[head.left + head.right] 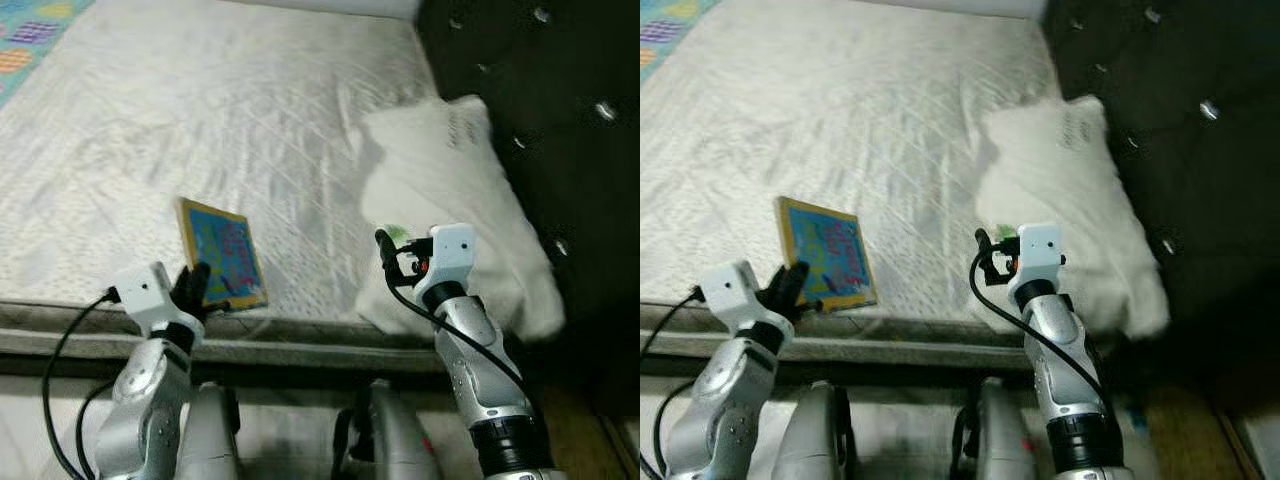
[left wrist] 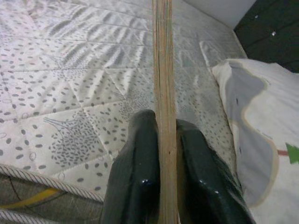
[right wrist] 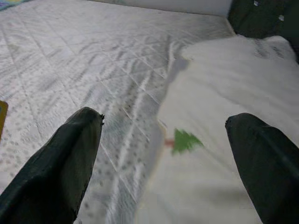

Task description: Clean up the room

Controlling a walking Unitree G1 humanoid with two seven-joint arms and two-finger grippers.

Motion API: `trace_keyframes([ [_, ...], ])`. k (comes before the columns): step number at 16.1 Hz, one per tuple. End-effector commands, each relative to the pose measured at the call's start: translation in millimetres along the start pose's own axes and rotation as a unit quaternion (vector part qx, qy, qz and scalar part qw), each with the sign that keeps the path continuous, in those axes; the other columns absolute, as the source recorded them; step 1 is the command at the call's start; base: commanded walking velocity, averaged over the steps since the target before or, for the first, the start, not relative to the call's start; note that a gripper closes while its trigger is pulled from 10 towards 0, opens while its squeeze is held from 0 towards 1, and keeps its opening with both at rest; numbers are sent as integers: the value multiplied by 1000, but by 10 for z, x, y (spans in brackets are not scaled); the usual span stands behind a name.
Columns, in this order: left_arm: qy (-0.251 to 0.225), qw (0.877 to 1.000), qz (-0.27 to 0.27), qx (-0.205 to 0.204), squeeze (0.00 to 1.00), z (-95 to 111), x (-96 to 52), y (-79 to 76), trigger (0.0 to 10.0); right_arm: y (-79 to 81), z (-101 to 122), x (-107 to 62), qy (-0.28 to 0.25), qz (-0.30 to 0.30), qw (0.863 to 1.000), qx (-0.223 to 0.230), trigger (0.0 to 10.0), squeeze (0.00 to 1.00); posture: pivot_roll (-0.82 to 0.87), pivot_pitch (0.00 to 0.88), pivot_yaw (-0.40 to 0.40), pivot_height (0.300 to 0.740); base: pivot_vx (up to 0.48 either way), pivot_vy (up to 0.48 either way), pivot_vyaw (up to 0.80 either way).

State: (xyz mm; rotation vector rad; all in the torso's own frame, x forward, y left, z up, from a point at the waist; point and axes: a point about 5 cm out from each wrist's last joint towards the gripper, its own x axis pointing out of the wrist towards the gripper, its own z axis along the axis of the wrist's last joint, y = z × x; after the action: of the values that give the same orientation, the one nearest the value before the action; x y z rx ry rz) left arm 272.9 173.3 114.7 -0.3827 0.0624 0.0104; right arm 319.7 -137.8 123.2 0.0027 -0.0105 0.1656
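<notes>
Thin blue picture book with a yellow border (image 1: 223, 254), near edge of the white quilted mattress (image 1: 200, 120), long axis running near to far, pinched at its near edge by left gripper (image 2: 166, 154), fingers pressed on both covers; right gripper (image 3: 163, 144) spread wide over white pillow (image 1: 450, 190), holding nothing.

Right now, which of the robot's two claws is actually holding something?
The left gripper: its black fingers are shut on the edge of the colourful book over the mattress. The right gripper is open, above the white pillow.
</notes>
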Motion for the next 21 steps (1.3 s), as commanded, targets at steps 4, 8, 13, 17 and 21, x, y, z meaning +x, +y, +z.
trace_keyframes([
  [4,-29,1000,1,7,0,86,-12,1,10000,-4,2,20,1,8,1000,-11,10000,0,35,210,-72,622,0,0,0],
  [8,-40,999,-4,4,0,117,-14,-21,10000,-22,-8,27,3,6,1000,-13,10000,0,36,221,-76,622,0,0,0],
  [13,-41,999,-3,2,0,115,-17,-12,10000,-23,-7,35,4,5,1000,-10,10000,0,36,230,-77,608,0,0,0],
  [17,-42,999,-6,0,0,115,-4,-14,10000,-31,-9,40,5,3,1000,-14,10000,0,35,231,-76,608,0,0,0],
  [21,-43,999,-18,-6,0,114,-10,-43,10000,-42,-14,38,6,2,1000,-15,10000,0,35,231,-78,608,292,0,0],
])
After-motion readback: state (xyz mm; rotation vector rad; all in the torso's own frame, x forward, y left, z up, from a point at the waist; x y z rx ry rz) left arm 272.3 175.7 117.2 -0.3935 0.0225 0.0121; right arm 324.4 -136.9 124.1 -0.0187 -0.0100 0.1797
